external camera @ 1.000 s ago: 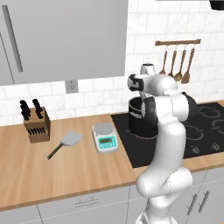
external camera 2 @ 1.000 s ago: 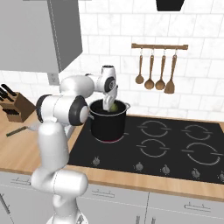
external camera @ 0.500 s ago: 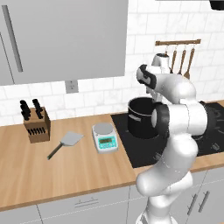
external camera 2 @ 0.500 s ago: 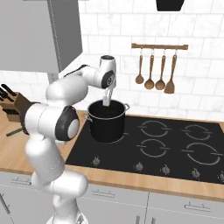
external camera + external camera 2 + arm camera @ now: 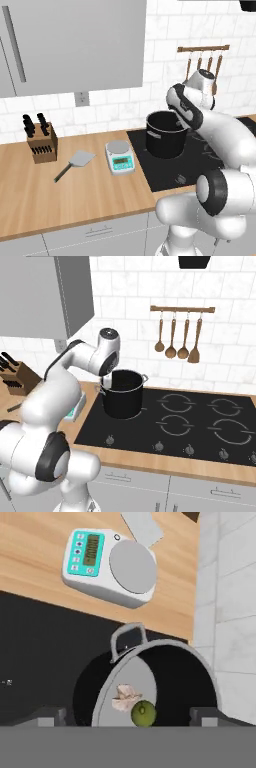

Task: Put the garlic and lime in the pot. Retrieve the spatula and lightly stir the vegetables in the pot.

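Inventory, left to right as placed from the tool (image 5: pixel 128 714):

1. Wooden knife block (image 5: pixel 42 144), farthest left of the tool, on the wooden counter (image 5: pixel 75 200). Not of the task.
2. Spatula with flat light-grey squarish blade and thin dark handle (image 5: pixel 74 164), lying flat on the counter well left of the tool, just beside the scale. Untouched; fetching it is left to do.
3. White kitchen scale with teal display panel (image 5: pixel 110 565), ahead of the tool in the hand view, between spatula and pot.
4. Tall black cylindrical stockpot with grey side handles (image 5: pixel 166 134), on the black hob directly below the tool. Inside it, side by side on the bottom: a pale, papery garlic bulb (image 5: pixel 126 697) and a small round yellowish-green lime (image 5: pixel 143 713). The loading step looks complete.
5. Tool: tips set wide apart at the hand view's lower edge, holding nothing, above the pot mouth.
6. Brown wooden utensils (image 5: pixel 181 340) hung on a wall rail, right of the tool. Not wanted.

Remaining, by judgement: spatula pickup, then light stirring.

Change from half a second earlier: the wrist has risen and swung; pot, scale and spatula have kept their places.
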Available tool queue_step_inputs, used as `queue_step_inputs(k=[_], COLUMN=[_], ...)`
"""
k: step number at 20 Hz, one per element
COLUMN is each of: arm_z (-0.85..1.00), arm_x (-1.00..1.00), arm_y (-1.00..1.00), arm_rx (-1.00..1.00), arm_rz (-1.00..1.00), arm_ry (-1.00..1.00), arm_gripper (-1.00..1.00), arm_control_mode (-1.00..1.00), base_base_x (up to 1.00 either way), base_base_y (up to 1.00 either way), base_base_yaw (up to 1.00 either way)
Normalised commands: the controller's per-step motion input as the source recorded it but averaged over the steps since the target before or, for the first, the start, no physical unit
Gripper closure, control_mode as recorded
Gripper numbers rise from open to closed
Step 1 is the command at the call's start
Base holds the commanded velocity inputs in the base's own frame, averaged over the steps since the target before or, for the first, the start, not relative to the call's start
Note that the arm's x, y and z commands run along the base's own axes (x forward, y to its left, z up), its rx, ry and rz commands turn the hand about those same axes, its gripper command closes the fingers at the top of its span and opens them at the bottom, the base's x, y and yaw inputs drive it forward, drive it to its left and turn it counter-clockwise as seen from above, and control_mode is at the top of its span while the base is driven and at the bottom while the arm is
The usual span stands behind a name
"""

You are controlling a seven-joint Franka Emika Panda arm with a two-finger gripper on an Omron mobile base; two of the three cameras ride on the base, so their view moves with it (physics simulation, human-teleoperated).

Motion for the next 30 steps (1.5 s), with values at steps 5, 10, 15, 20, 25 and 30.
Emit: queue_step_inputs(k=[5,10,15,20,25,30], arm_z=[0.11,-0.01,-0.14,-0.2,-0.03,-0.03], arm_x=[-0.98,-0.98,-0.9,-0.3,0.19,0.33], arm_y=[0.86,1.0,1.0,1.0,1.0,1.0], arm_rx=[0.0,-0.12,-0.19,-0.23,-0.22,-0.24], arm_rz=[0.49,0.44,0.22,0.25,0.26,0.14], arm_ry=[0.02,0.09,0.17,0.2,0.19,0.1], arm_gripper=[-1.0,-1.0,-1.0,-1.0,-1.0,-1.0], arm_control_mode=[-1.0,-1.0,-1.0,-1.0,-1.0,-1.0], base_base_x=[0.0,0.0,0.0,0.0,0.0,0.0], base_base_y=[0.0,0.0,0.0,0.0,0.0,0.0], base_base_yaw=[0.0,0.0,0.0,0.0,0.0,0.0])
